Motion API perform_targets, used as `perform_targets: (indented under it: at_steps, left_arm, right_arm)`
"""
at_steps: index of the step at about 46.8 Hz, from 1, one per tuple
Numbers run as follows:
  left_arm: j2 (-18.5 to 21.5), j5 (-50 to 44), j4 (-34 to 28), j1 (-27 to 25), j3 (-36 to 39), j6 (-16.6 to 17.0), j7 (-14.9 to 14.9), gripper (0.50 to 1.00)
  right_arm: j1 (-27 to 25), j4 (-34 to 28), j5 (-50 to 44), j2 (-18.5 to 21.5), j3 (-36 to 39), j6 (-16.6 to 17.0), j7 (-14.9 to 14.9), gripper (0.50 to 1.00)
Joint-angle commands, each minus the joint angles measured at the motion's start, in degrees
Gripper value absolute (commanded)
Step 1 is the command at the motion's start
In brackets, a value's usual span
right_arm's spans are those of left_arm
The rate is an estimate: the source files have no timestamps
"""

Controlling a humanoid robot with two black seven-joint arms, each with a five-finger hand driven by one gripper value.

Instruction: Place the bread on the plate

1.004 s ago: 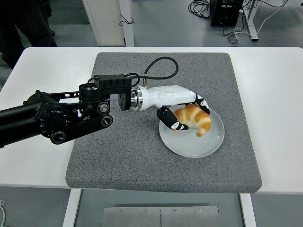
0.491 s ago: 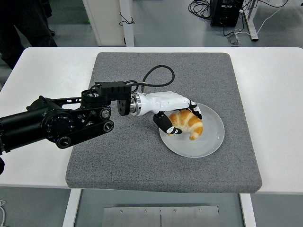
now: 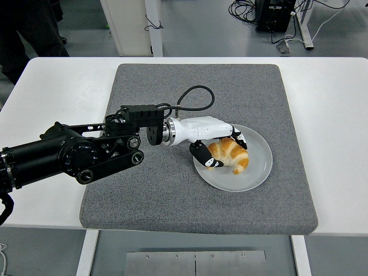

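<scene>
The bread is down on the plate with the robot's hand wrapped around it.

Nearest me is the edge of the white table (image 3: 40, 201), and on it lies a grey mat (image 3: 144, 190). The left arm (image 3: 69, 158) reaches in low across the mat's near left part. Its left hand (image 3: 215, 141) is white with black fingertips; the fingers (image 3: 214, 163) curl around the left end of the bread (image 3: 230, 156), thumb on the near side and the others over the far side. The bread, a golden croissant, rests on the left half of the round white plate (image 3: 256, 172), which sits on the right of the mat. A black cable (image 3: 195, 92) loops up behind the wrist. At the far left, beyond the table, a person in dark clothes (image 3: 29, 29) stands.
</scene>
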Motion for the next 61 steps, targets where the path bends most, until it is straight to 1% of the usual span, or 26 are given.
perform_targets:
  at_steps: [1,28,31,42,47,50,55,61]
  left_arm:
    - [-0.05,0.0,0.06,0.09,0.03,-0.01,-0.02,0.666]
    - [-0.84,0.0,1.03,1.23,0.91,0.08,0.07,0.671]
    - [-0.84,-0.09,1.03,1.23,0.82,0.08,0.07,0.698]
    - [-1.28,-0.97,1.03,1.06,0.73,-0.01,-0.02,0.849]
    - [-0.84,-1.23,0.94,0.88,0.73,-0.19,-0.54,0.92]
    - [-0.49,-1.23,0.85,0.71,0.55,-0.36,-0.81,0.948]
    - [0.04,-1.67,0.5,0.44,0.12,-0.45,-1.77,0.961]
    - [0.83,-3.25,-0.03,0.09,0.03,-0.63,-1.86,0.965]
  right_arm:
    - [0.0,-0.03,-0.01,0.0,0.0,0.0,0.0,1.0]
    - [0.0,-0.03,-0.01,0.0,0.0,0.0,0.0,1.0]
    - [0.0,-0.03,-0.01,0.0,0.0,0.0,0.0,1.0]
    - [0.0,-0.03,-0.01,0.0,0.0,0.0,0.0,1.0]
    - [0.0,-0.03,-0.01,0.0,0.0,0.0,0.0,1.0]
    - [0.0,-0.03,-0.01,0.0,0.0,0.0,0.0,1.0]
    - [0.0,-0.03,-0.01,0.0,0.0,-0.08,0.0,1.0]
    - [0.0,-0.03,-0.01,0.0,0.0,0.0,0.0,1.0]
